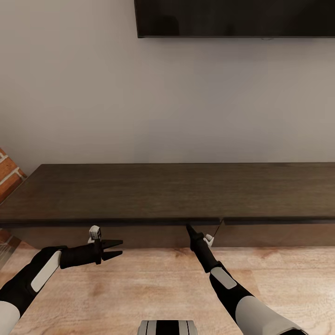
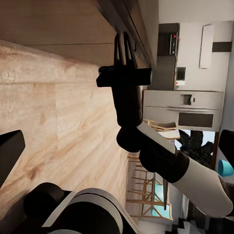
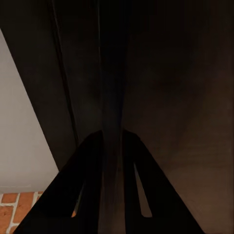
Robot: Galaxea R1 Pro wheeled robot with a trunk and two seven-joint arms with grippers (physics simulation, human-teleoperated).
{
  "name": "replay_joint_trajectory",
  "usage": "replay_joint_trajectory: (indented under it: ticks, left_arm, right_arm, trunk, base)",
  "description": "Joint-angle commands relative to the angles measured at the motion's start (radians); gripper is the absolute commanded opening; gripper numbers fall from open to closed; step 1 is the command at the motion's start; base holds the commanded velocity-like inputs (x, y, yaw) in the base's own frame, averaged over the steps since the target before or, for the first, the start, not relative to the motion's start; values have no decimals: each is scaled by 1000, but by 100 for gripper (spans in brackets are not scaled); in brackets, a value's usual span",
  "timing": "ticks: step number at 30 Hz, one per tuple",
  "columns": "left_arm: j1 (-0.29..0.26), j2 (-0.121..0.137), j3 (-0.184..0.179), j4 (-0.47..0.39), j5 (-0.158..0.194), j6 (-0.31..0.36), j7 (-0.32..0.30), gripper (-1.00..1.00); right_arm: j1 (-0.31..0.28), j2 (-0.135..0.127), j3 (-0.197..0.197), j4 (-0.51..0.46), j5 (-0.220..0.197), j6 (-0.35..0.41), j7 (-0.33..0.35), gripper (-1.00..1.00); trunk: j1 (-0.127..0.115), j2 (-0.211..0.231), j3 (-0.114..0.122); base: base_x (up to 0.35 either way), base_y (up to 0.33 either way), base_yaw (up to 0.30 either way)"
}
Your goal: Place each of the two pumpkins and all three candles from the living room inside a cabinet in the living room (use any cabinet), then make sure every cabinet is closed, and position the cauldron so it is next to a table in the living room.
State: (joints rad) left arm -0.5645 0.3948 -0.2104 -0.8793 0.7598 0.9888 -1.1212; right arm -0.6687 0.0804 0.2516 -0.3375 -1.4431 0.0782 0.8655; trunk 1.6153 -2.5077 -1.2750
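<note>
Cabinet (image 1: 167, 195) runs along wall just ahead of both grippers; TV (image 1: 235, 17) on wall above it. Right gripper (image 1: 190, 229) tip sits under cabinet's top edge, at seam btwn two drawer fronts. Left gripper (image 1: 116, 248) well to its left, lower, over floor (image 1: 153, 288), short of cabinet front. Brick wall (image 1: 8, 174) far left of left gripper.

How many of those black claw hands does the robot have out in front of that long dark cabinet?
2. The left gripper hangs open over the wooden floor, short of the cabinet. The right gripper reaches up to the cabinet's front edge, near the seam.
</note>
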Motion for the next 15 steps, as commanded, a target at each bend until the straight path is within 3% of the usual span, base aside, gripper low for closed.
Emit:
replay_joint_trajectory:
  ticks: [1,15]
  left_arm:
    - [-1,1,-3,0,4,5,-2,100]
    - [-1,1,-3,0,3,5,-2,100]
  right_arm:
    - [0,-1,3,3,-11,9,0,-100]
    - [0,-1,3,2,-8,9,0,-100]
  trunk:
    - [0,0,-1]
    - [0,0,-1]
  base:
    - [0,0,0]
    - [0,0,0]
